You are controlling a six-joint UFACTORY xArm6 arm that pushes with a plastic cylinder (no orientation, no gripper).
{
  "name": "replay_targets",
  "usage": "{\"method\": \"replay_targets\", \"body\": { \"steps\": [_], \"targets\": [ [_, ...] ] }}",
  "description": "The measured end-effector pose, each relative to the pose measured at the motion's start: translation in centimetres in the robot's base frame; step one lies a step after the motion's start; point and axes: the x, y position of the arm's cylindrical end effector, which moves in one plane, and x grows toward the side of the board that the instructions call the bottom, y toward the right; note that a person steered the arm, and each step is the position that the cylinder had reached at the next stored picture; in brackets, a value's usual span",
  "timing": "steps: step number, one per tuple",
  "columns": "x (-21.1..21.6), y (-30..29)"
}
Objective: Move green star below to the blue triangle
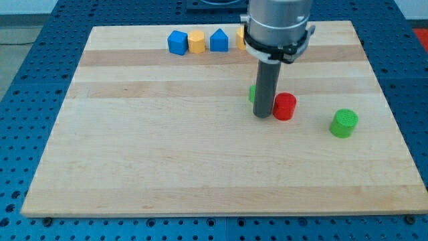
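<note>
Pale wood makes up the tabletop [167,154], which sits on a blue perforated surface [27,67]. The arm ends in a dark rod with no hand to open or clench, and my tip [263,116] rests on the tabletop right of centre. A green block [252,93] peeks out at the view's left of the rod, mostly hidden behind it, so its shape cannot be made out; it appears to be the green star. A red cylinder [285,106] stands just beside my tip on the view's right, touching or nearly so. A green cylinder [344,123] sits apart, nearer the right edge. Along the top edge runs a row: a blue cube [177,42], an orange hexagon [196,41], the blue triangle [219,41], and an orange block [239,38] half covered by the arm.
</note>
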Motion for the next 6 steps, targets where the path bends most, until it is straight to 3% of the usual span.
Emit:
{"method": "replay_targets", "body": {
  "steps": [4, 6],
  "targets": [
    [-6.4, 2.6],
    [-9.8, -1.0]
  ]
}}
